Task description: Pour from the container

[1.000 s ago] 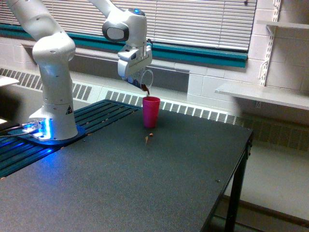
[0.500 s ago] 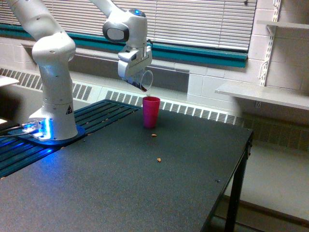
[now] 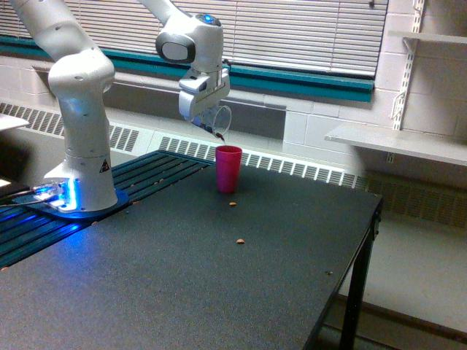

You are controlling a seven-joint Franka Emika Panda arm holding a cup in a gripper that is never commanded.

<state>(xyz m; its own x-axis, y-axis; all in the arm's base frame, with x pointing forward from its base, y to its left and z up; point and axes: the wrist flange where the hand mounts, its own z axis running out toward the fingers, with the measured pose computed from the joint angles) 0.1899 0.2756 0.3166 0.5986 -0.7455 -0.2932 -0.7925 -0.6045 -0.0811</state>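
We see the gripper (image 3: 207,117) pinching the clear cup (image 3: 217,122) tilted above the pink cup (image 3: 228,168); no writing readable.

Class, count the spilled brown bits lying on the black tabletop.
2 clearly visible: one bit just in front of the pink cup, another nearer the camera. Smaller ones may be too tiny to see.

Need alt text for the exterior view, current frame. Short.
A white robot arm's end effector holds a clear container tilted above an upright pink cup on a dark table, a little brown material showing at the container's lower edge. Two small brown bits lie spilled on the table in front of the cup; blinds and a wall heater run behind.
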